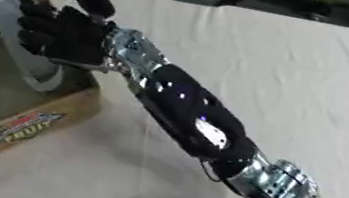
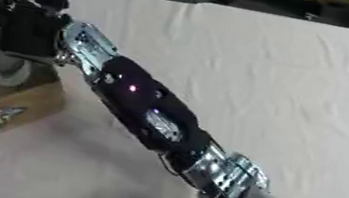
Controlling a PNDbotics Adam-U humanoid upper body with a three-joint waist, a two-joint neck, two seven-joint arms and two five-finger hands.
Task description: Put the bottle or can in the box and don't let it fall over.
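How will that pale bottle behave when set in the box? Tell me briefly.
Likely tippy: the bottle looks tall and narrow and stands in the box, not held by the right hand. Probably light: it looks pale and see-through. Its smooth side may slip.

The right hand (image 1: pixel 60 34), black, reaches across from the lower right corner on a long black and silver arm, its fingers in front of a pale, clear bottle (image 1: pixel 1 16). The bottle stands, its base below the hand, inside the open cardboard box (image 1: pixel 31 130). The box wall under the hand bears a coloured label. The white cloth-covered table (image 1: pixel 288 74) stretches behind the arm.
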